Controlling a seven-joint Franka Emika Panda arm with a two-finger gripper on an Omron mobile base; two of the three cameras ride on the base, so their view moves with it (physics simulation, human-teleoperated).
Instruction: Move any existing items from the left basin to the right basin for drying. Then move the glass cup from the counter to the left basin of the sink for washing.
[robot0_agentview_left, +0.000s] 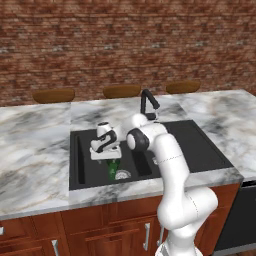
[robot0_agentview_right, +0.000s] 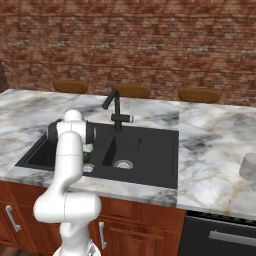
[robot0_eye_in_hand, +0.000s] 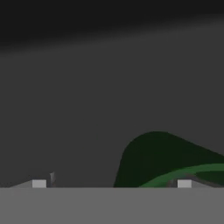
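1. One green item lies in the left basin, centre-left of frame, beside the drain.
2. Claw hovers wide above it, empty.
3. Centre over the item, descend, then close.

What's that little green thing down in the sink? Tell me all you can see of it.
The green item is small, glossy and dark green, tapered and elongated. It lies on the floor of the wider black basin, right beside the round silver drain. The open end effector hangs just above it; whether they touch cannot be told.
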